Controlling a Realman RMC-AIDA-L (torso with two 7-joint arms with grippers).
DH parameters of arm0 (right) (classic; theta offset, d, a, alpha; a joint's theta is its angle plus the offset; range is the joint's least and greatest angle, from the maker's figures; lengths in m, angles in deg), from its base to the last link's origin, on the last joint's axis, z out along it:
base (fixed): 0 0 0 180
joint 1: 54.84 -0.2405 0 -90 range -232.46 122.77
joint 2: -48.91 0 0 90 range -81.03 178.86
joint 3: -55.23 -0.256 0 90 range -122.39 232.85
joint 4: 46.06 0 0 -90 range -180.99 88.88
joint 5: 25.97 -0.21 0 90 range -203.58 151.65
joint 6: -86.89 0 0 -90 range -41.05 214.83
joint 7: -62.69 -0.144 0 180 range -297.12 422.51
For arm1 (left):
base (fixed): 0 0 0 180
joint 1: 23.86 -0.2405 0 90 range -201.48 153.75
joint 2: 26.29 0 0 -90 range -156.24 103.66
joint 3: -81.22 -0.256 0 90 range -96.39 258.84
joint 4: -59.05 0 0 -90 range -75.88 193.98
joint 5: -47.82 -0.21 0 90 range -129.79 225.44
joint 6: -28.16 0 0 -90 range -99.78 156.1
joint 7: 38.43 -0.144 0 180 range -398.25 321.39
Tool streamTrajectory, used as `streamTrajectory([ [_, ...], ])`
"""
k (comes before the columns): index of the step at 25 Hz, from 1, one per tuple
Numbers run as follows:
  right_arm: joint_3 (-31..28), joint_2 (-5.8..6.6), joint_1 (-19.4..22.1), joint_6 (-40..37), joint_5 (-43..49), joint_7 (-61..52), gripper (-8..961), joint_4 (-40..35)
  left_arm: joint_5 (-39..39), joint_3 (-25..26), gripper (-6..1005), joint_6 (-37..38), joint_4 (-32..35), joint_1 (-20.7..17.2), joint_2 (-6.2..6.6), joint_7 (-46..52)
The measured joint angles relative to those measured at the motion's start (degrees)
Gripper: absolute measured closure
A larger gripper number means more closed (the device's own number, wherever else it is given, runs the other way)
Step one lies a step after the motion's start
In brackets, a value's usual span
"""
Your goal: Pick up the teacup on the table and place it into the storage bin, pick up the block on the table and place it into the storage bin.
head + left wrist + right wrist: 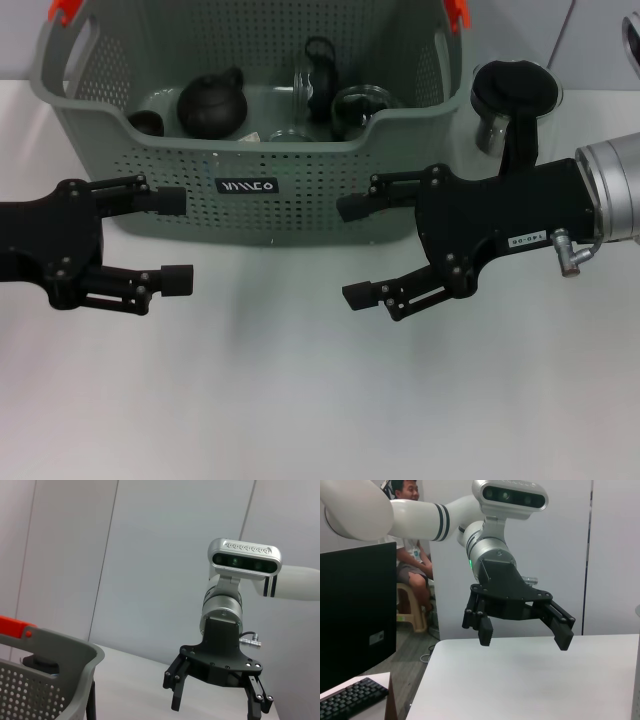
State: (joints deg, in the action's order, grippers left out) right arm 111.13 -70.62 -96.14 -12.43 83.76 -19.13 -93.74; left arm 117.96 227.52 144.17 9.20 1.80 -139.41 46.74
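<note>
Twice scanned the white table (300, 400) in the head view; found no teacup and no block on its bare surface. Logged the grey perforated storage bin (330, 170) across the upper centre of the frame, with a glass jug (505, 100) with a black lid standing just beside its right wall, outside it. Noted inside the bin a dark round teapot (210, 105), a small dark cup (146, 123) at its left, possibly the teacup, and several clear glass pieces (355, 105); could not make out a block among them.

Recorded the left gripper (175, 240) at mid-left and the right gripper (357, 252) right of centre, both hovering above the table in front of the bin wall, jaws spread wide, gripping nothing.

Judged the placing done, or the targets out of view. For a clean next move: confirm the target first, keep the jaws wide on approach, stay clear of the bin wall and the jug.
</note>
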Motion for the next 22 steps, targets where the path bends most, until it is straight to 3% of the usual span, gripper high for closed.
streamTrajectory([
  [22,0.0,0.0,0.0,0.0,0.0,0.0,7,0.0,0.0,0.0,47,0.0,0.0,0.0,0.0,0.0],
])
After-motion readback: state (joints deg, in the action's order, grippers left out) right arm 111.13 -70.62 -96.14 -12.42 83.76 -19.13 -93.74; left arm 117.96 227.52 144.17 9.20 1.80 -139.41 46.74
